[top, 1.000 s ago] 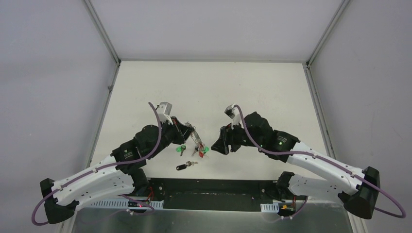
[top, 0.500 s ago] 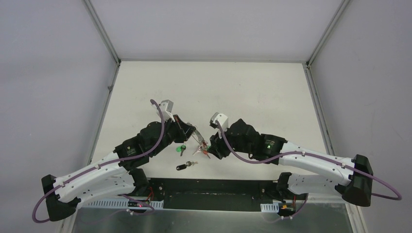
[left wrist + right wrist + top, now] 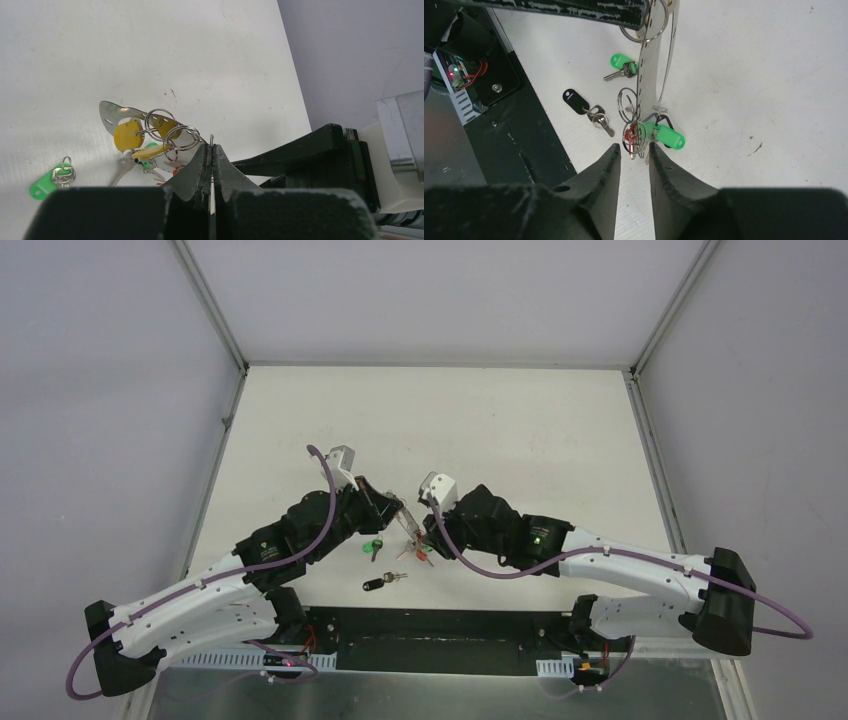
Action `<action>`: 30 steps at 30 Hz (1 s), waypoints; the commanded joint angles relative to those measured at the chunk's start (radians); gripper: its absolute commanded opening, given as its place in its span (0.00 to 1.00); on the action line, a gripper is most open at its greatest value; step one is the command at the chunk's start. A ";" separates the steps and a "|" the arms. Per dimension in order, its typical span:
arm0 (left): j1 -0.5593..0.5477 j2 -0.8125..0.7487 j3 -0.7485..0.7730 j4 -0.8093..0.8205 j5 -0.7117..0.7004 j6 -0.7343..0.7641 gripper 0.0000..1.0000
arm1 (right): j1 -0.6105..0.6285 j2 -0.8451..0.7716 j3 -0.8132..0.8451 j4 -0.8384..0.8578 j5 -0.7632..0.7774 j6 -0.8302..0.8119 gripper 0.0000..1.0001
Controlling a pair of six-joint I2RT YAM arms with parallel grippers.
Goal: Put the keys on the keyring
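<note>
My left gripper (image 3: 399,511) is shut on the thin grey metal band of the keyring (image 3: 647,55) and holds it up off the table, the band edge pinched between its jaws (image 3: 211,145). Small rings and red, green and yellow capped keys (image 3: 644,135) hang from it; the yellow ones show in the left wrist view (image 3: 126,135). My right gripper (image 3: 634,148) is open, its tips on either side of the lowest hanging keys. The loose green-capped key (image 3: 375,546) (image 3: 623,65) and the loose black-capped key (image 3: 377,583) (image 3: 575,100) lie on the table.
The black base plate (image 3: 450,635) runs along the table's near edge, just in front of the black key. The right arm's body (image 3: 320,155) sits close to the right of the left gripper. Grey walls enclose the white table (image 3: 500,430).
My right arm has swung left and closed the gap to the hanging keyring, until its open tips reach the dangling keys. My left gripper has shifted only slightly, still holding the ring.
</note>
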 commanded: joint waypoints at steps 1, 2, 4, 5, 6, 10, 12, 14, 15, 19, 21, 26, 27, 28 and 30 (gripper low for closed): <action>-0.009 -0.017 0.033 0.030 -0.008 -0.021 0.00 | 0.008 -0.009 0.042 0.077 0.017 -0.039 0.25; -0.009 -0.016 0.032 0.030 -0.008 -0.022 0.00 | 0.008 -0.009 0.043 0.077 0.018 -0.044 0.21; -0.009 -0.015 0.032 0.030 -0.008 -0.023 0.00 | 0.007 -0.003 0.044 0.080 0.016 -0.055 0.19; -0.010 -0.015 0.032 0.030 -0.008 -0.023 0.00 | 0.007 -0.001 0.045 0.082 0.015 -0.060 0.19; -0.009 -0.014 0.032 0.029 -0.008 -0.023 0.00 | 0.008 0.002 0.046 0.085 0.010 -0.064 0.19; -0.009 -0.014 0.029 0.028 -0.010 -0.025 0.00 | 0.007 0.022 0.057 0.084 -0.004 -0.073 0.19; -0.009 -0.016 0.028 0.029 -0.008 -0.026 0.00 | 0.007 0.029 0.061 0.082 -0.009 -0.075 0.16; -0.009 -0.015 0.029 0.027 -0.007 -0.026 0.00 | 0.007 0.033 0.064 0.081 -0.010 -0.074 0.09; -0.009 -0.016 0.028 0.027 -0.007 -0.026 0.00 | 0.007 0.032 0.065 0.081 -0.009 -0.075 0.04; -0.009 -0.020 0.031 0.024 -0.008 -0.024 0.00 | 0.007 0.015 0.061 0.072 -0.002 -0.086 0.00; -0.009 -0.020 0.032 0.021 -0.008 -0.022 0.00 | 0.006 0.004 0.061 0.062 -0.003 -0.105 0.00; -0.010 -0.019 0.031 0.017 -0.011 -0.024 0.00 | 0.007 -0.013 0.083 0.022 -0.018 -0.117 0.00; -0.009 -0.020 0.032 0.018 -0.011 -0.024 0.00 | 0.006 -0.015 0.089 0.016 -0.023 -0.116 0.00; -0.009 -0.020 0.033 0.015 -0.011 -0.024 0.00 | 0.006 -0.018 0.093 0.012 -0.029 -0.115 0.00; -0.009 -0.020 0.034 0.012 -0.011 -0.021 0.03 | 0.005 -0.030 0.099 0.005 -0.027 -0.099 0.00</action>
